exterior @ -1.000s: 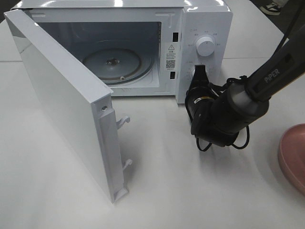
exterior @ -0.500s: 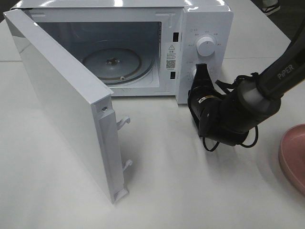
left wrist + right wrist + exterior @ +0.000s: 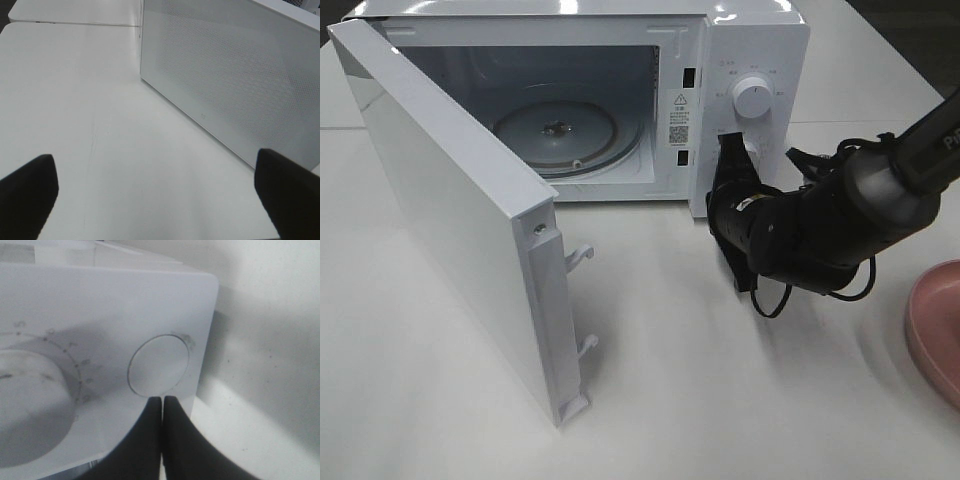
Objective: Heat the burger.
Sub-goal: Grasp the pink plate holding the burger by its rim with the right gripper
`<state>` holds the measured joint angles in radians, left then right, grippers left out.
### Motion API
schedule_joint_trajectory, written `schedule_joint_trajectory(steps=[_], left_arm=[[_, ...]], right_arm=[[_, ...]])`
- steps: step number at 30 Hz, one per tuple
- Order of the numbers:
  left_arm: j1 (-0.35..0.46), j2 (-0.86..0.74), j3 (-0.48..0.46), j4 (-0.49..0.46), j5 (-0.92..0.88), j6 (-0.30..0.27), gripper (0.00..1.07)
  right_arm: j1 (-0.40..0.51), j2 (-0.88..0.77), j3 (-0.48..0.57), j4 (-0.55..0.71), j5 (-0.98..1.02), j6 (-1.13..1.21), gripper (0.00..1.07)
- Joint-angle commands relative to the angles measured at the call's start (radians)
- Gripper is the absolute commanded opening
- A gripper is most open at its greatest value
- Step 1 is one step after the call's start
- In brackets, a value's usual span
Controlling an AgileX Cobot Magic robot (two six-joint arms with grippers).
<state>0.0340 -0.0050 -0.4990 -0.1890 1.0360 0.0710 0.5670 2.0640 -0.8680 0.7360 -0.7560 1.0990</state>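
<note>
The burger is out of view in every frame. The white microwave [image 3: 750, 60] stands at the back with its door [image 3: 450, 220] swung open and its glass turntable [image 3: 558, 130] bare. My right gripper [image 3: 730, 148] is shut and empty, its tips at the control panel just below the dial [image 3: 751, 97]. In the right wrist view the closed gripper [image 3: 162, 402] sits right under a round button [image 3: 159, 365], beside the dial [image 3: 30, 405]. My left gripper [image 3: 159, 185] is open and empty above the table, facing the door's outer face [image 3: 235, 75].
A flat pink plate [image 3: 935, 325] lies at the right edge of the table, partly cut off. The open door juts far out toward the front left. The right arm's black cable loops hang just above the tabletop [image 3: 700, 400].
The right arm's wrist has swung to the right and turned, while its shut fingertips stay at the microwave's panel below the dial. The door and plate have not moved.
</note>
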Motion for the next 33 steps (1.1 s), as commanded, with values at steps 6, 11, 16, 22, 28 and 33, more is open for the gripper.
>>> schedule_joint_trajectory(steps=[6, 11, 16, 22, 28, 33], left_arm=[[-0.001, -0.017, 0.002, -0.002, -0.008, 0.0, 1.0], [-0.001, -0.017, 0.002, -0.002, -0.008, 0.0, 1.0], [-0.001, -0.017, 0.002, -0.002, -0.008, 0.0, 1.0], [-0.001, -0.017, 0.002, -0.002, -0.008, 0.0, 1.0], [-0.001, -0.017, 0.002, -0.002, -0.008, 0.0, 1.0], [-0.001, -0.017, 0.002, -0.002, -0.008, 0.0, 1.0]], right_arm=[[0.0, -0.076, 0.06, -0.003, 0.081, -0.067, 0.0], [0.0, -0.116, 0.113, -0.002, 0.144, -0.125, 0.0], [0.0, -0.164, 0.155, -0.002, 0.182, -0.219, 0.0], [-0.003, -0.27, 0.184, -0.003, 0.326, -0.471, 0.0], [-0.003, -0.343, 0.185, -0.007, 0.474, -0.719, 0.0], [-0.003, -0.398, 0.185, -0.01, 0.617, -0.942, 0.0]])
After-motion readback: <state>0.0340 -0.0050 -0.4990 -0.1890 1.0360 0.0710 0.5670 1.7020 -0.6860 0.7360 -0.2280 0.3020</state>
